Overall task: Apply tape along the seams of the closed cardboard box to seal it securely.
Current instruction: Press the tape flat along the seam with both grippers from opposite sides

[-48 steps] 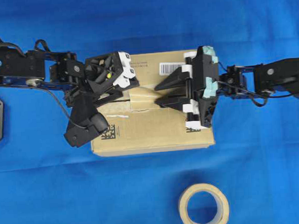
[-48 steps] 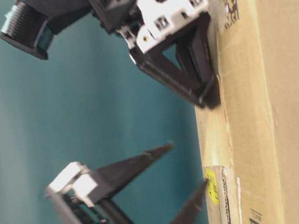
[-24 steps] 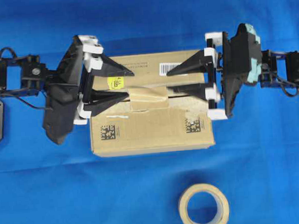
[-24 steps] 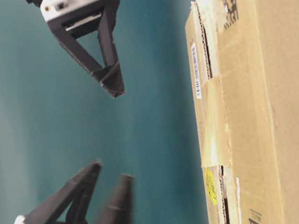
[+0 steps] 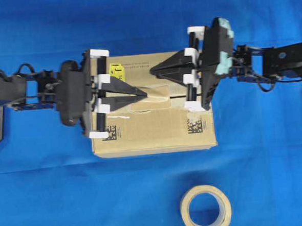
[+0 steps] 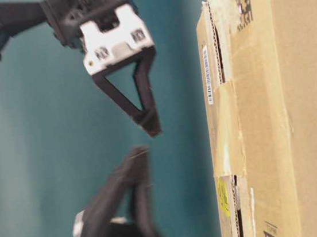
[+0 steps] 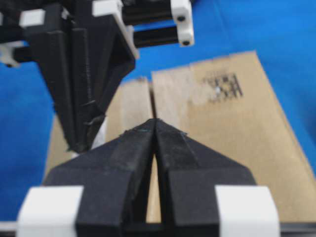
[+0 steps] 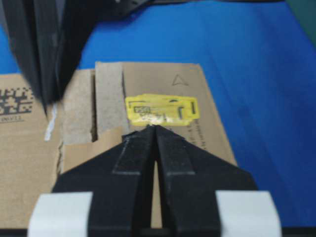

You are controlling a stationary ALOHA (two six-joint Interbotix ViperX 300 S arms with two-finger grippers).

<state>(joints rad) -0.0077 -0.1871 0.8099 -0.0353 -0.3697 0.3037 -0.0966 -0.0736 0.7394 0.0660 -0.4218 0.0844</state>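
The short beige-tan strip of masking tape lies across the seam at the middle of the brown cardboard box, already stuck. The left gripper and right gripper hang above it, pinched closed and empty; a second ago both gaped wide.

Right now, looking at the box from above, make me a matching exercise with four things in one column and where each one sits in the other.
Things:
1. yellow sticker
2. barcode label
3. tape roll
4. piece of tape

Places:
A. on the blue cloth, off the cardboard box, near the bottom edge of the view
B. middle of the box top, over the seam
C. far left corner of the box top
D. far edge of the box top, right of centre

Pairs: 1-C, 2-D, 3-A, 4-B
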